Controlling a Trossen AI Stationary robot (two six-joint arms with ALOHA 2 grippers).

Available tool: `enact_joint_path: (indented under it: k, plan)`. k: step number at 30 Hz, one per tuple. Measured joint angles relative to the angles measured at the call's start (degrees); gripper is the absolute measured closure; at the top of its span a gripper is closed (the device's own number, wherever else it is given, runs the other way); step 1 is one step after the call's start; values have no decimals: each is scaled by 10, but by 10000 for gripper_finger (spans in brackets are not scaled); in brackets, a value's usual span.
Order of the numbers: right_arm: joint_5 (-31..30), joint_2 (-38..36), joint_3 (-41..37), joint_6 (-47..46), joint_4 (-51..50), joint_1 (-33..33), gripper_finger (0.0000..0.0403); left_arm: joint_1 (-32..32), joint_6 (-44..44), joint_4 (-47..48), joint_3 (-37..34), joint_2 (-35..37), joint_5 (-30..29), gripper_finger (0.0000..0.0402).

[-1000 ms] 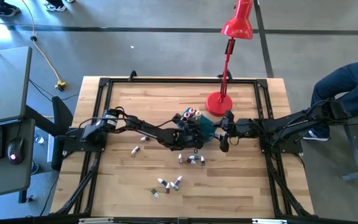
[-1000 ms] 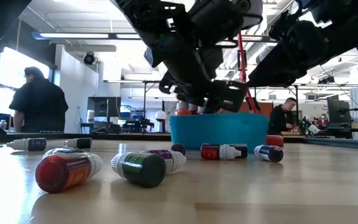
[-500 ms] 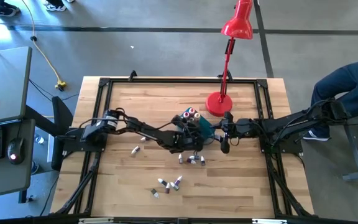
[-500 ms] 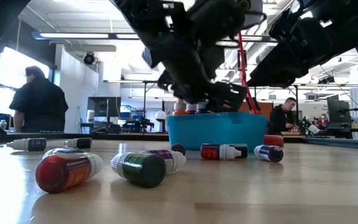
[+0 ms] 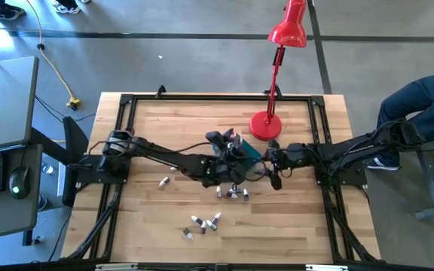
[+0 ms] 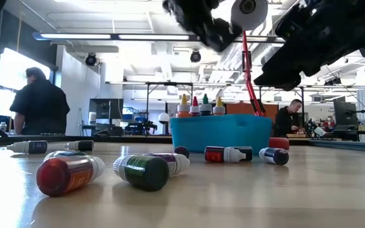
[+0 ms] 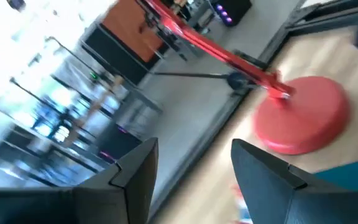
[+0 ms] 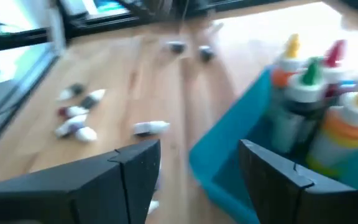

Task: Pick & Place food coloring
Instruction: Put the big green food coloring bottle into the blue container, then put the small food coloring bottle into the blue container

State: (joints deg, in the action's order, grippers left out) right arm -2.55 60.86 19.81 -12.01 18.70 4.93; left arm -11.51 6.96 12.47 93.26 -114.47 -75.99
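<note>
A teal tub [image 5: 250, 154] [image 6: 220, 132] stands mid-table. Several food coloring bottles [image 6: 199, 106] [image 8: 309, 93] stand upright in it, caps up. Other food coloring bottles lie on their sides on the wood: one group [image 5: 232, 193] just near of the tub, another [image 5: 202, 223] toward the near edge, close to the low camera. My left gripper [image 5: 218, 140] [image 6: 217, 30] [image 7: 194, 168] hangs high above the tub, open and empty. My right gripper [image 5: 271, 168] [image 8: 197, 168] stands open beside the tub's right side and touches nothing.
A red desk lamp stands with its round base [image 5: 264, 126] [image 7: 303, 115] just behind the tub, its stem leaning over the far edge. A black frame [image 5: 217, 96] runs around the table. More loose bottles lie left of centre [image 5: 164, 181]. People show in the room beyond.
My left gripper has risen from the tub's rim to well above it and rolled about its own line. The upright bottles in the tub, half hidden by it before, now show their caps above the rim. My right gripper has only swung slightly and stays in place.
</note>
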Motion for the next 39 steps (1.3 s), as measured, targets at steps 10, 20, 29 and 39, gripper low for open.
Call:
enact_joint_path:
  k: [10,20,29,39]
  plan:
    - [42,141,31,40,123,95,222,-11,-56,367,114,83,-49,204]
    - [37,257,117,18,20,129,226,-7,-530,781,129,171,263,204]
    - [-4,289,116,15,11,126,226,-10,-517,706,-73,193,472,204]
    - [-3,275,116,-44,4,127,226,-27,-643,628,-270,194,666,204]
